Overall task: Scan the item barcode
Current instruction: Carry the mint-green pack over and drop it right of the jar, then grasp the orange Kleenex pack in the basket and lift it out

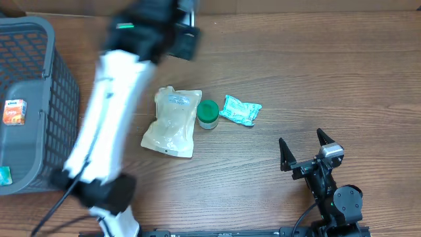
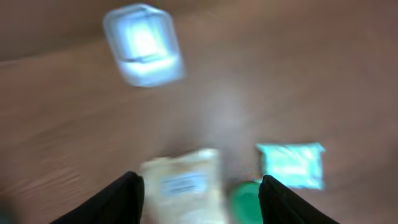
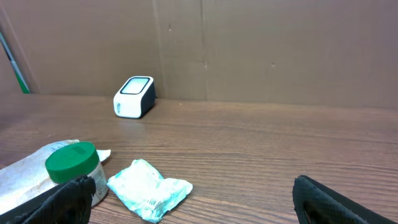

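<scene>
Three items lie mid-table: a beige pouch [image 1: 171, 122], a green-lidded jar [image 1: 208, 113] and a teal packet [image 1: 240, 110]. The white barcode scanner [image 3: 134, 96] stands at the back by the cardboard wall, and shows blurred in the left wrist view as the scanner [image 2: 143, 43]. My left gripper [image 2: 202, 199] is open and empty, high above the pouch [image 2: 183, 186] and jar [image 2: 245, 199]; its arm [image 1: 112, 112] is motion-blurred in the overhead view. My right gripper [image 1: 305, 148] stands open and empty near the front right, facing the teal packet [image 3: 149, 190].
A grey mesh basket [image 1: 39, 33] sits at the left edge with an orange packet [image 1: 14, 110] inside. A cardboard wall [image 3: 249, 50] closes the back of the table.
</scene>
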